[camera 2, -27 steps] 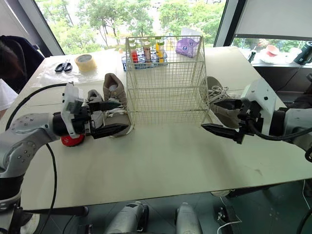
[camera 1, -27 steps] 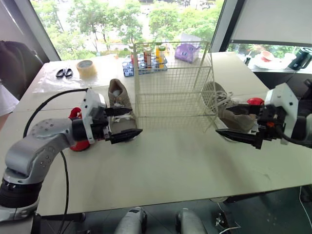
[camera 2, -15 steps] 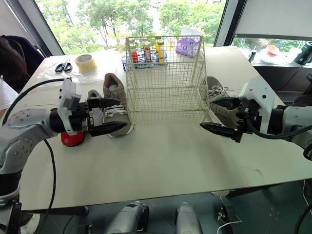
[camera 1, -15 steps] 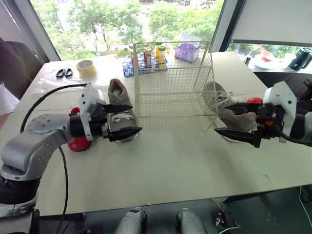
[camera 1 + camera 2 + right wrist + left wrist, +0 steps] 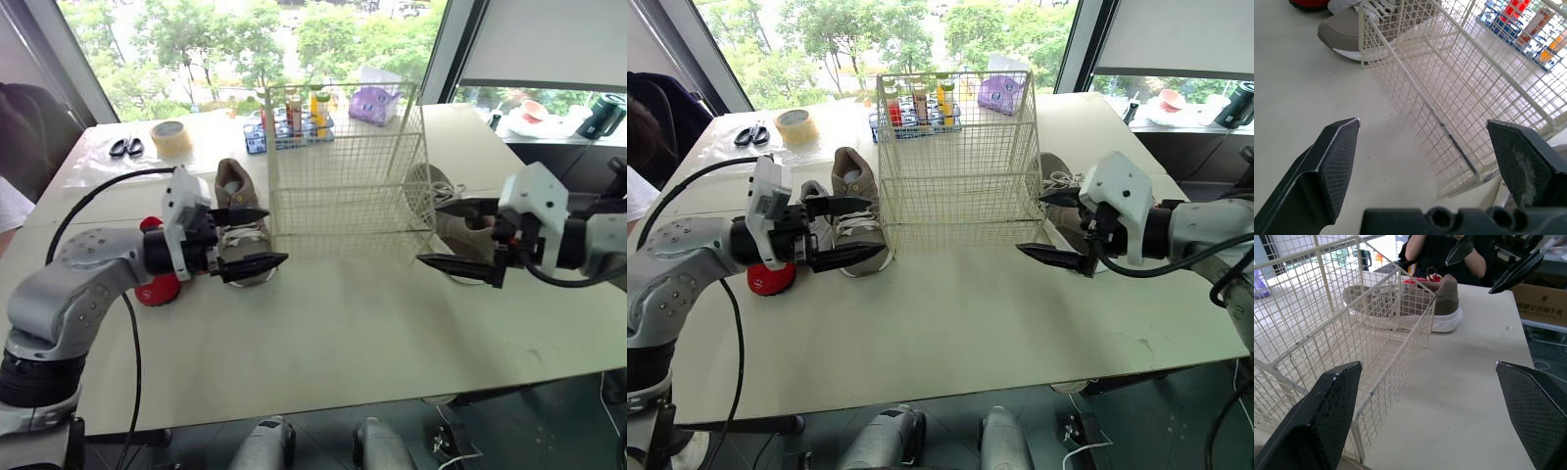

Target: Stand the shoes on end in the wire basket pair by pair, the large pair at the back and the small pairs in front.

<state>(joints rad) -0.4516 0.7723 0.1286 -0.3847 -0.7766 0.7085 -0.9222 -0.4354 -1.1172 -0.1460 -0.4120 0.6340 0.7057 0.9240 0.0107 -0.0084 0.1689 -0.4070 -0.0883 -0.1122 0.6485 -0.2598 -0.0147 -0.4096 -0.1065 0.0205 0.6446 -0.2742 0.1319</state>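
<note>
Red shoe [image 5: 157,290] half behind the left arm [image 5: 88,269], grey shoe [image 5: 458,235] partly behind the right claw [image 5: 429,232]

Left arm [image 5: 73,289]: silver-grey rounded shell, white boxy wrist.
Right arm [image 5: 1215,220]: grey shell, white wrist.
Cable [image 5: 98,188]: thin, black.
Left gripper [image 5: 275,235], right gripper [image 5: 429,233]: black tapered fingers, cross-hatched pads [image 5: 1533,406].

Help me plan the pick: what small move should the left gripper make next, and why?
Probably move the open left gripper right, toward the near left side of the cream wire basket: the basket holds no shoes, and that gripper holds nothing.
</note>
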